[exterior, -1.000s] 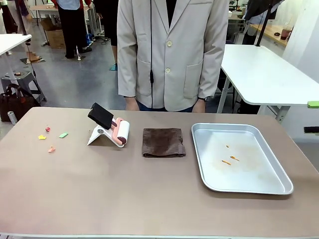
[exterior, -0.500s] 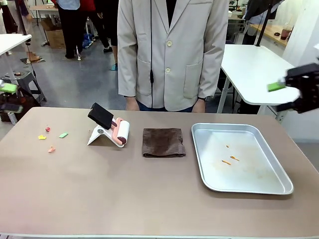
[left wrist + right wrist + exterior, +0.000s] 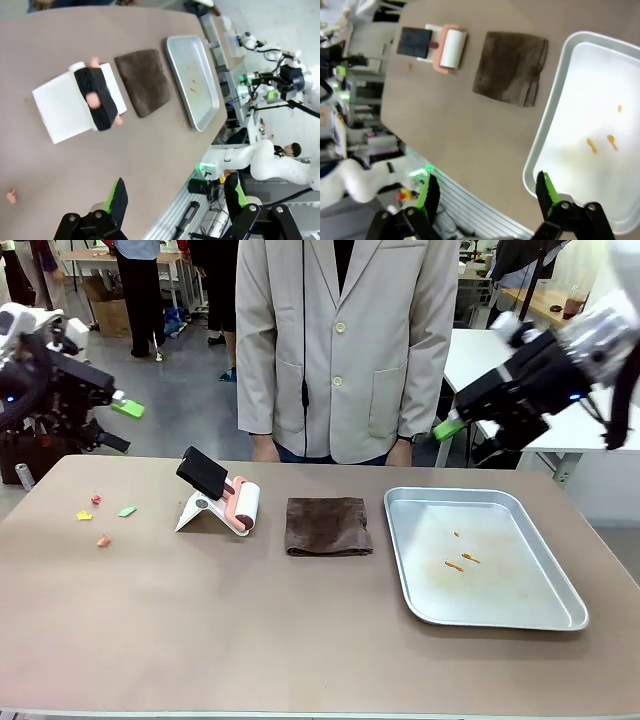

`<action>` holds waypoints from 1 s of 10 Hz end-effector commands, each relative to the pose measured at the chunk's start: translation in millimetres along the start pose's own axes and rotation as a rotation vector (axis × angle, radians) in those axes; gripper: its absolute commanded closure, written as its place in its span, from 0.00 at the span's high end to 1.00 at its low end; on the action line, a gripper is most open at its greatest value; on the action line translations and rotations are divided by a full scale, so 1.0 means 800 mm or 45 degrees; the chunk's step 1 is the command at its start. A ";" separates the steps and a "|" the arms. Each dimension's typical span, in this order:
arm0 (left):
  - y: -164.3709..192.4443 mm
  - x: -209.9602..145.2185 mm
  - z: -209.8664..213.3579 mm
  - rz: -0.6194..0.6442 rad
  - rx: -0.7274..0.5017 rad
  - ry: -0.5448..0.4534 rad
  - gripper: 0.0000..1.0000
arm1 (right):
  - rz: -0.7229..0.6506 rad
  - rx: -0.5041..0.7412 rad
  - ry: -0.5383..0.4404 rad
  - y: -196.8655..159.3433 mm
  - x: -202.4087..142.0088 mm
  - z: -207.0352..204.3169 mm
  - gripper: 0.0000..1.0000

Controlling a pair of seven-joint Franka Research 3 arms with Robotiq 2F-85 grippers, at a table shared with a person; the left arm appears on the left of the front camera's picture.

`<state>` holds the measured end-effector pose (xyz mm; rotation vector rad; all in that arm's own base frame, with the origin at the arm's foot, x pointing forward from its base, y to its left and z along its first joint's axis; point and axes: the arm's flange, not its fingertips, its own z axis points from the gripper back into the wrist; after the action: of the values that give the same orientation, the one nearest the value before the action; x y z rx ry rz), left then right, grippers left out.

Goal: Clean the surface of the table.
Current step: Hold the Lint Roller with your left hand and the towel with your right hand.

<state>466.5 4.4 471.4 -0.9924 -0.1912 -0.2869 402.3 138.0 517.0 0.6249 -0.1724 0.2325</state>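
The brownish table (image 3: 300, 640) carries several small coloured scraps (image 3: 100, 515) at its far left. A pink-and-white lint roller (image 3: 236, 504) rests on a white stand, with a folded brown cloth (image 3: 328, 525) to its right. My left gripper (image 3: 122, 427) hovers open above the table's far left corner, holding nothing. My right gripper (image 3: 465, 440) hangs open above the far edge near the tray, also holding nothing. The left wrist view looks down past open fingers (image 3: 119, 200) at the roller (image 3: 95, 97) and cloth (image 3: 144, 80). The right wrist view shows its open gripper (image 3: 487, 190) over cloth (image 3: 510, 67) and table (image 3: 445, 125).
A silver metal tray (image 3: 520, 590) with a few orange bits (image 3: 462, 560) lies at the right. A person in a pale jacket (image 3: 345, 350) stands at the far edge, hands down. White tables stand behind at the right and left.
Both arms have come into view from the sides and moved inward above the table's far corners. Nothing on the table has moved.
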 end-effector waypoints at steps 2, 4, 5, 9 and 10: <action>-0.005 0.028 -0.008 0.152 0.293 -0.069 1.00 | 0.003 -0.185 0.124 0.037 0.039 -0.064 1.00; 0.002 0.031 -0.014 0.185 0.356 -0.134 1.00 | 0.002 -0.236 0.169 0.055 0.042 -0.106 1.00; 0.010 0.034 -0.019 0.190 0.345 -0.110 1.00 | -0.013 -0.244 0.158 0.061 0.046 -0.123 1.00; 0.047 0.035 -0.032 0.241 0.324 -0.052 1.00 | -0.142 -0.383 0.004 0.055 0.064 -0.225 1.00; 0.049 0.032 -0.034 0.235 0.318 -0.046 1.00 | -0.129 -0.425 -0.064 0.047 0.068 -0.247 1.00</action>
<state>505.8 -4.5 427.2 -0.7601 -0.1723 -0.0598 453.7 281.0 404.3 0.3719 -0.1740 0.1285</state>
